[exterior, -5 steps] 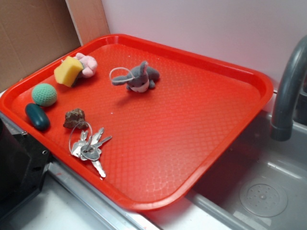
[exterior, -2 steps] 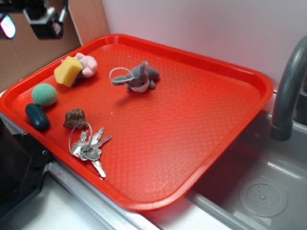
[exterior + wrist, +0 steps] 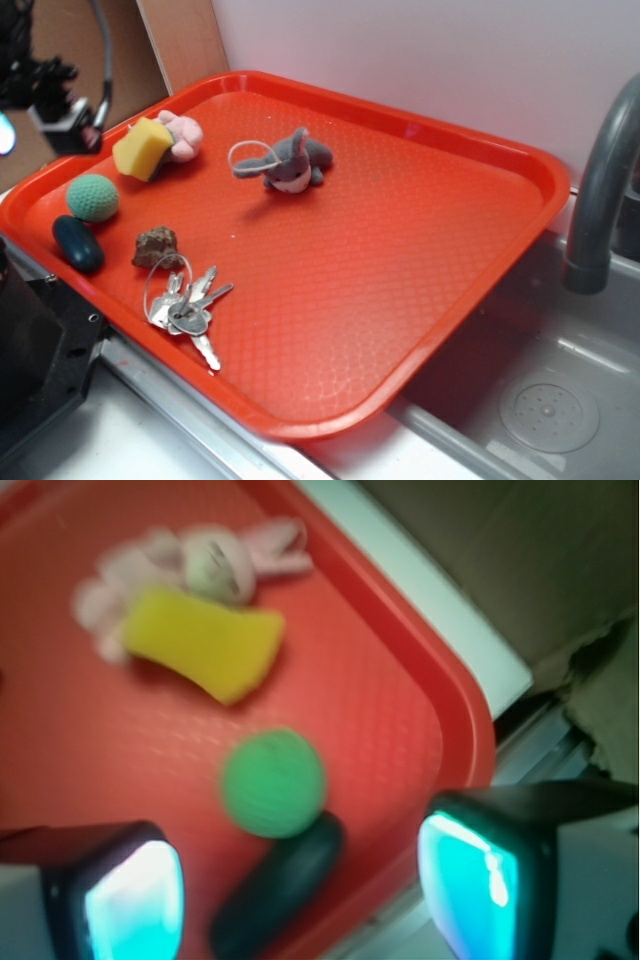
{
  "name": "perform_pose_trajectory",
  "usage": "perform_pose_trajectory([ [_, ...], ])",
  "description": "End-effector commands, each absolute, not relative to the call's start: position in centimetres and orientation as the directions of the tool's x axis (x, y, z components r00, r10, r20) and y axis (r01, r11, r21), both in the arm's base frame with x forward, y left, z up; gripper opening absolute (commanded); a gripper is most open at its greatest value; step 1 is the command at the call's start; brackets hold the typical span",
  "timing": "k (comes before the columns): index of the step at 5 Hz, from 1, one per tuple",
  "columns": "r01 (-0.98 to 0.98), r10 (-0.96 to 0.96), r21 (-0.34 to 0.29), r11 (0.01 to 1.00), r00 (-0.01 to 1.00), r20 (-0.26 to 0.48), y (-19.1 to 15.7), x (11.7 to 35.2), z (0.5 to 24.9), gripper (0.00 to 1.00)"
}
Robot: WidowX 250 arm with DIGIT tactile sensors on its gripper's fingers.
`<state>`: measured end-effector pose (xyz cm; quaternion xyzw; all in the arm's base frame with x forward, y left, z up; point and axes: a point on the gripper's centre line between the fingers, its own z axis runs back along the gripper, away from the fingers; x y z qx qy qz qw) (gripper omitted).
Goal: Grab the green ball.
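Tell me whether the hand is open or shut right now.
Open. In the wrist view the hand shows its two fingers set wide apart, nothing between them, with the green ball lying free on the tray.

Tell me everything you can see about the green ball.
The green ball is small, round and light mint green, with a dimpled, knit-like surface. It sits untouched on the red tray near its left edge, between the yellow sponge and the dark teal oval object, which lies right against it or nearly so. In the wrist view, the open tool hovers above it, not yet around it.
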<state>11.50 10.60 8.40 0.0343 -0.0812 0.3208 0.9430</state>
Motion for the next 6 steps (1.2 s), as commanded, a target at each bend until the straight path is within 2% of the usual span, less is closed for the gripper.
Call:
perform_pose_trajectory([
  [1, -0.393, 0.401, -0.080, 0.916, 0.901, 0.168, 11.2, 14.2, 4.9, 1.00],
  [2, -0.319, 0.325, -0.063, 0.946, 0.936, 0.133, 9.8, 16.2, 3.3, 1.00],
  [3, -0.308, 0.311, -0.042, 0.950, 0.947, 0.078, 9.3, 16.4, 1.4, 1.00],
  [4, -0.294, 0.294, -0.005, 0.956, 0.956, 0.021, 9.5, 16.1, 1.7, 0.00],
  [5, -0.262, 0.262, -0.036, 0.964, 0.965, -0.009, 9.1, 15.9, 4.2, 0.00],
  [6, -0.208, 0.209, -0.027, 0.978, 0.976, 0.055, 7.3, 16.0, 9.2, 0.00],
])
